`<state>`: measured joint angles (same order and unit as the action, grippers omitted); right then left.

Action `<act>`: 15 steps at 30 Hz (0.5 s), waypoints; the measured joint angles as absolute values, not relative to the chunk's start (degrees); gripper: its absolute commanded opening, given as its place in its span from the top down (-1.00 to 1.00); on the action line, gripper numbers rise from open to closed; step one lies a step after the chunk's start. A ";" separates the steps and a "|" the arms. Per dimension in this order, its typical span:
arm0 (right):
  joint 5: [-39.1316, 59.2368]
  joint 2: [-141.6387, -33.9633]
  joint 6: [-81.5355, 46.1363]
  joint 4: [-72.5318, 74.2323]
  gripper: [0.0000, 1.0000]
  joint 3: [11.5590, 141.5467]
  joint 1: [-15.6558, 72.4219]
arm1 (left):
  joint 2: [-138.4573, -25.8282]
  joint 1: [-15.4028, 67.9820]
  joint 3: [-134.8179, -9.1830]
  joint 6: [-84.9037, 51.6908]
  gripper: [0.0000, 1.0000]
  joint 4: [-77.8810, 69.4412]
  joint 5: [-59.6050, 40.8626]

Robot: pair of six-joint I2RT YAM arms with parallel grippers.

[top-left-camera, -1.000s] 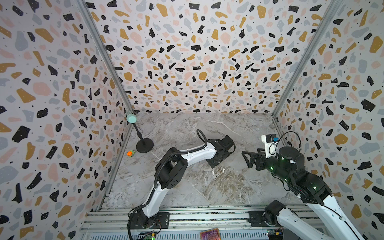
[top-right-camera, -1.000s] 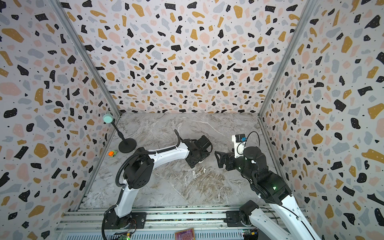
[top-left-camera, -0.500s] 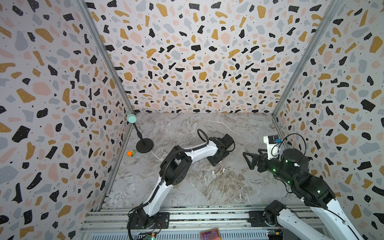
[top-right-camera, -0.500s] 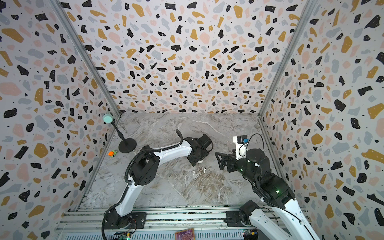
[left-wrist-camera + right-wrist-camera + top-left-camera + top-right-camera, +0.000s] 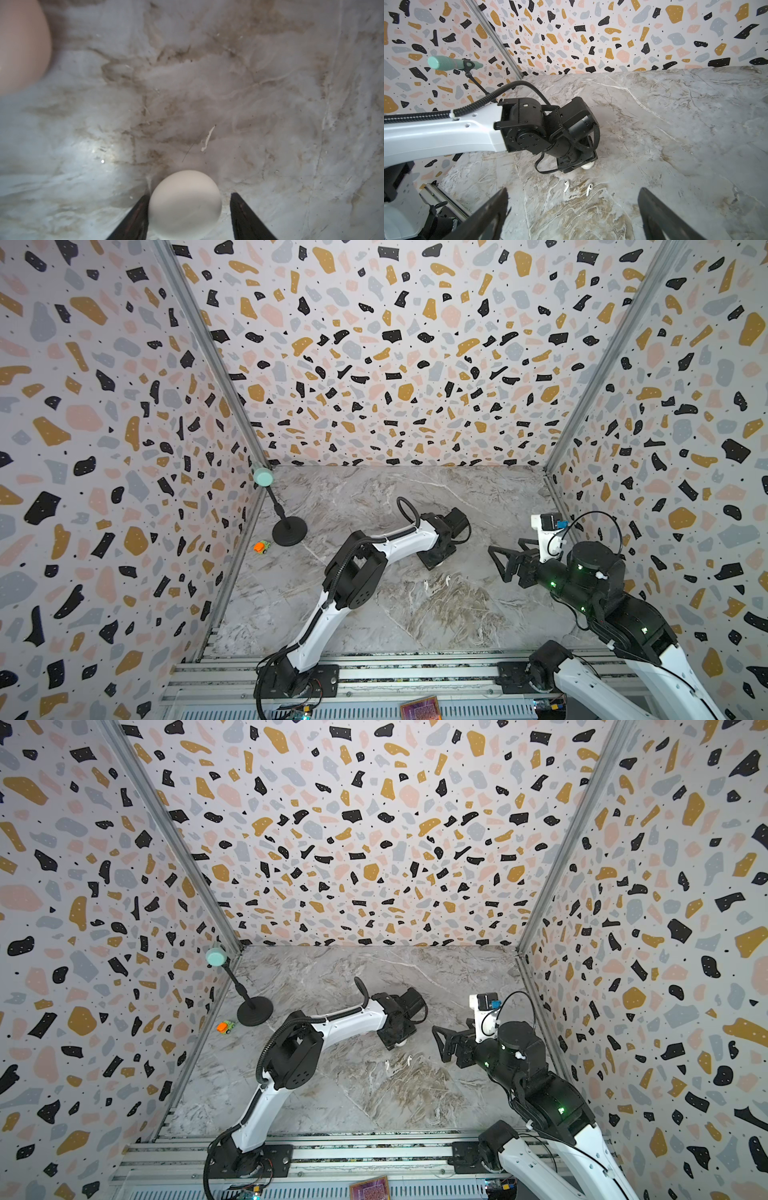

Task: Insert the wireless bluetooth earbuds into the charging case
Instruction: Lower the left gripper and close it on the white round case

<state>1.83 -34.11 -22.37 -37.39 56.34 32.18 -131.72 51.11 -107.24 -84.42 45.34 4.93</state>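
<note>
Left claw: down at the table, set about half wide. Its jaws stand on either side of the white charging case. One finger touches its side and the other is just clear, so there is no grip yet. My judgement is that I place it so to pin the smooth pebble shape, which would otherwise slide when the lid is worked.

Right claw: wide, empty, held above the table and apart from the case. I judge it waits there to leave room and to take the buds.

Earbuds: I see two, lying side by side on the table near the case. Neither is in a case.

Containers:
- White case: a smooth dome with no open lid showing; its contents are hidden.
- Pinkish case: blurred and apart from the white one. I cannot tell whether it is open or what it holds.
</note>
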 measured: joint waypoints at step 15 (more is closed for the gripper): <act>3.88 -33.69 -21.91 -39.51 -0.95 56.88 32.18 | -133.53 51.07 -110.50 -74.85 0.07 50.28 5.98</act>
